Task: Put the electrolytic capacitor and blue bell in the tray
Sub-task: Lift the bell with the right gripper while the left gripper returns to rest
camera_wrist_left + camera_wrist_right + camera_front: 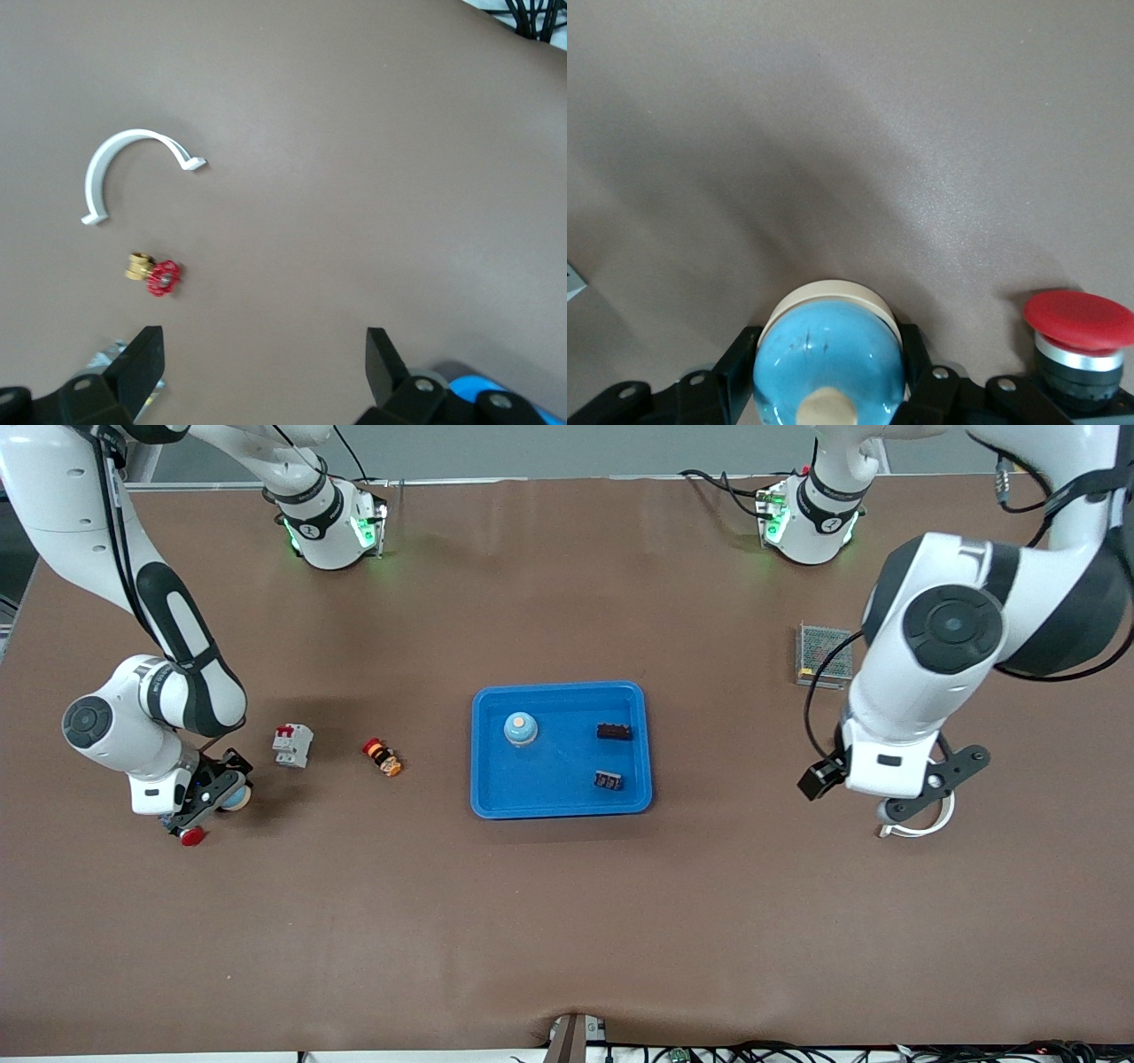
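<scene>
Brown worktop (567,921) w/ blue tray (567,795) mid-worktop, one bell (521,728) already in it. Right hand (829,390), toward right arm's end of the worktop, is clenched on a second blue bell (828,354) by its dome sides; likely light, rigid, smooth, so may slip. Left hand (264,359) moves, released.

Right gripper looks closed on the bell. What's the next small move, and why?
Probably lift straight up. The right gripper is shut on the blue bell, low at the table beside a red push button; rising first should clear it before heading to the tray.
</scene>
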You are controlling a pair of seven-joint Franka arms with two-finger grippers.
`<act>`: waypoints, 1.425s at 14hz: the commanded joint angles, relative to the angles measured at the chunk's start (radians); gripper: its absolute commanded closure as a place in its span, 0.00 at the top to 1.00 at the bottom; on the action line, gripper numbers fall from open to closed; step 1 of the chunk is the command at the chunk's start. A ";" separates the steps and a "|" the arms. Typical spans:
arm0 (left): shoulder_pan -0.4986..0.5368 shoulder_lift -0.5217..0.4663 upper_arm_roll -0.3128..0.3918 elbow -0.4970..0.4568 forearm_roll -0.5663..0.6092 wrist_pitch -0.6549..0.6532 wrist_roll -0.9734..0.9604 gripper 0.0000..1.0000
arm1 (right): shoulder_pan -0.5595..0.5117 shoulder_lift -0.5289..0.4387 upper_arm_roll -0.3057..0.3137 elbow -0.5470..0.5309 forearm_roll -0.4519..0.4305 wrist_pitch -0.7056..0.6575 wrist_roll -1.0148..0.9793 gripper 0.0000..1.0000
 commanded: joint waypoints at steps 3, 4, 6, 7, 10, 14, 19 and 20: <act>0.055 -0.092 -0.005 -0.019 -0.022 -0.057 0.212 1.00 | -0.024 0.005 0.022 -0.002 0.028 0.008 -0.029 0.49; 0.059 -0.103 -0.005 -0.019 -0.022 -0.065 0.246 1.00 | -0.019 0.003 0.023 -0.001 0.035 0.002 -0.027 0.49; 0.086 -0.133 -0.007 -0.021 -0.025 -0.076 0.339 1.00 | -0.014 -0.006 0.033 0.004 0.045 -0.003 -0.015 0.49; 0.092 -0.153 0.001 -0.024 -0.043 -0.090 0.388 1.00 | -0.014 -0.009 0.036 0.016 0.046 -0.016 -0.013 0.48; 0.091 -0.217 0.077 -0.036 -0.131 -0.114 0.520 1.00 | -0.007 -0.010 0.036 0.123 0.046 -0.192 0.022 0.48; 0.054 -0.299 0.184 -0.064 -0.198 -0.150 0.666 1.00 | 0.030 -0.050 0.037 0.205 0.046 -0.358 0.159 0.48; 0.039 -0.357 0.225 -0.095 -0.223 -0.197 0.737 1.00 | 0.146 -0.105 0.037 0.266 0.049 -0.492 0.474 0.48; 0.039 -0.357 0.225 -0.091 -0.223 -0.200 0.737 1.00 | 0.169 -0.109 0.039 0.277 0.049 -0.503 0.544 0.48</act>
